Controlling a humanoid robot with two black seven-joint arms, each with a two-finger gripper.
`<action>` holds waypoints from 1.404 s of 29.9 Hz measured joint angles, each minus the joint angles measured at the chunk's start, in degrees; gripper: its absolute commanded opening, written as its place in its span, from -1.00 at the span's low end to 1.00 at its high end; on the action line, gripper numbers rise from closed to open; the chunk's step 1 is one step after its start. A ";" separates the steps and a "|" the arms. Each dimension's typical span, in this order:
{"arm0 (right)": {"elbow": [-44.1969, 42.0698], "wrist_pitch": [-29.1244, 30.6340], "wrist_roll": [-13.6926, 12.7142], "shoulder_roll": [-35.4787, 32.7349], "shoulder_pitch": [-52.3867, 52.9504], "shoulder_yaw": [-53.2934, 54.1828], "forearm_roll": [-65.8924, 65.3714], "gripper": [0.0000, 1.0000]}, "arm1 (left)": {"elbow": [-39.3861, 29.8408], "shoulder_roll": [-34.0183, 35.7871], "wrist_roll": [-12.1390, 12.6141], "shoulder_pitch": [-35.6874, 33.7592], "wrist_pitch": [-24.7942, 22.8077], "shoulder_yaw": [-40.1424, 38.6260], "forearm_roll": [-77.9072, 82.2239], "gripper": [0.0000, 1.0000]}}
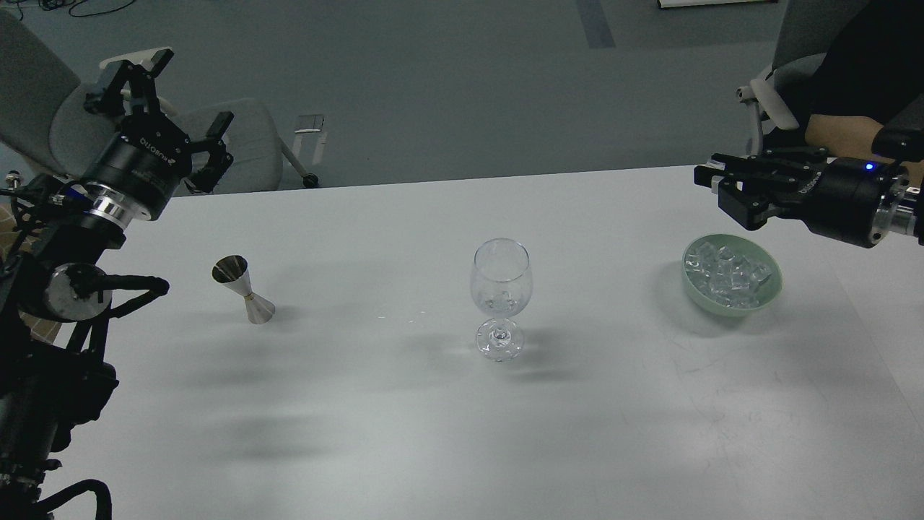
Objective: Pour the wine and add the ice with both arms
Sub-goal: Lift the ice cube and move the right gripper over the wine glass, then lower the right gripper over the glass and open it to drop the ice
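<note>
A clear stemmed glass [501, 289] stands upright at the table's middle, and looks empty. A pale green bowl [765, 295] at the right holds a heap of clear ice [725, 273]. My right gripper [728, 189] hovers above and behind the bowl, clear of it; its dark fingers are drawn close, and I cannot tell whether they hold a cube. My left gripper [170, 108] is raised at the far left, past the table's back edge, with fingers spread and empty.
A steel jigger [244, 289] stands on the table at the left, below my left arm. A person's bare forearm [837, 133] and a chair [776, 87] are behind the right corner. A grey chair [245, 141] stands behind the left gripper.
</note>
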 measured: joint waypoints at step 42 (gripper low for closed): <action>5.80 14.05 -5.32 24.44 11.78 -9.71 -2.80 -1.00 | 0.09 -0.45 0.01 -0.09 0.09 0.23 0.18 0.96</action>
